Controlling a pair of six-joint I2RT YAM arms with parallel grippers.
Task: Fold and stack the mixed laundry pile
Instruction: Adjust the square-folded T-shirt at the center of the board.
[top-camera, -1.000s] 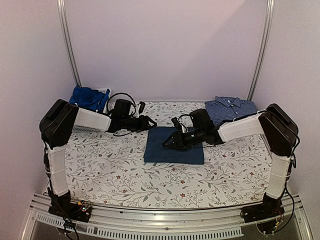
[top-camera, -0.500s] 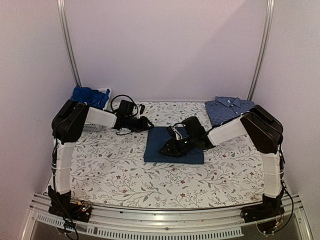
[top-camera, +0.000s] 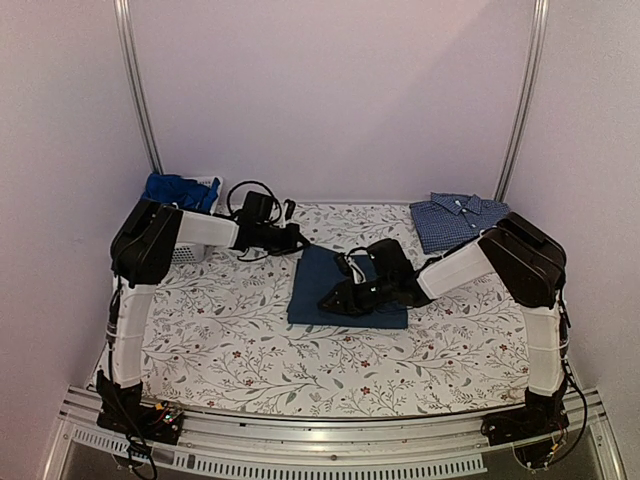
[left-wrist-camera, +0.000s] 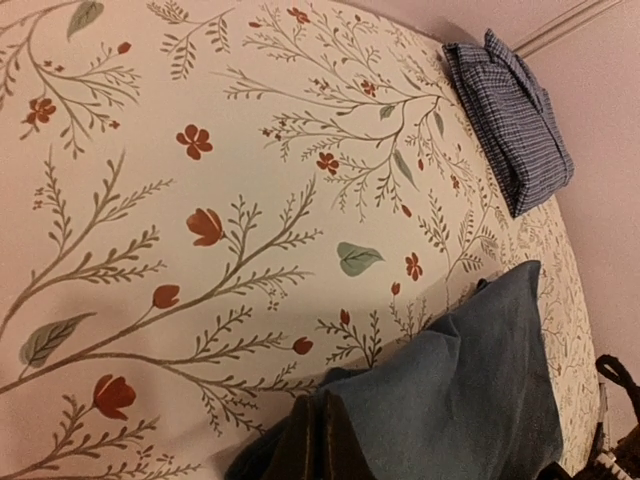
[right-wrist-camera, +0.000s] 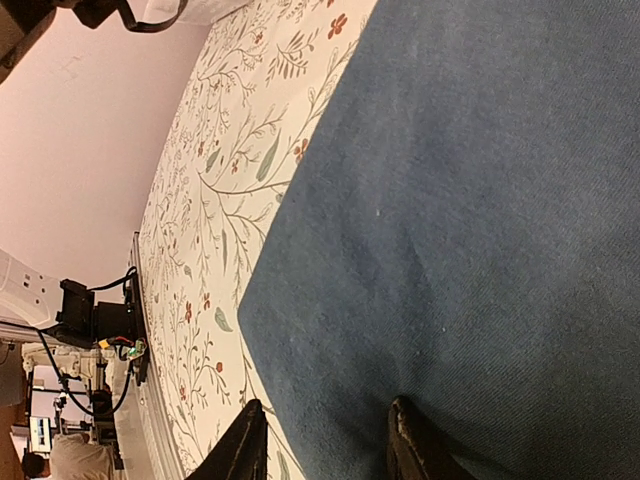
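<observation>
A dark navy T-shirt (top-camera: 345, 288) lies folded into a rectangle in the middle of the flowered cloth. My left gripper (top-camera: 302, 243) is at its far left corner. In the left wrist view the jaws (left-wrist-camera: 325, 440) are pressed together with the navy fabric (left-wrist-camera: 470, 390) bunched up on both sides of them. My right gripper (top-camera: 333, 300) hovers low over the shirt's near left part, open. One fingertip (right-wrist-camera: 250, 440) is over the tablecloth and the other is on the navy cloth (right-wrist-camera: 460, 200). A checked button shirt (top-camera: 460, 218) lies folded at the back right. A royal-blue garment (top-camera: 178, 190) sits at the back left.
A white mesh basket (top-camera: 185, 253) at the back left holds the royal-blue garment, behind my left arm. The checked shirt (left-wrist-camera: 510, 120) lies near the far table edge. Metal frame posts (top-camera: 138, 90) rise at both back corners. A metal rail runs along the near edge.
My left gripper has moved to the navy shirt's far left corner and shut there. My right gripper has lowered toward the shirt and narrowed slightly.
</observation>
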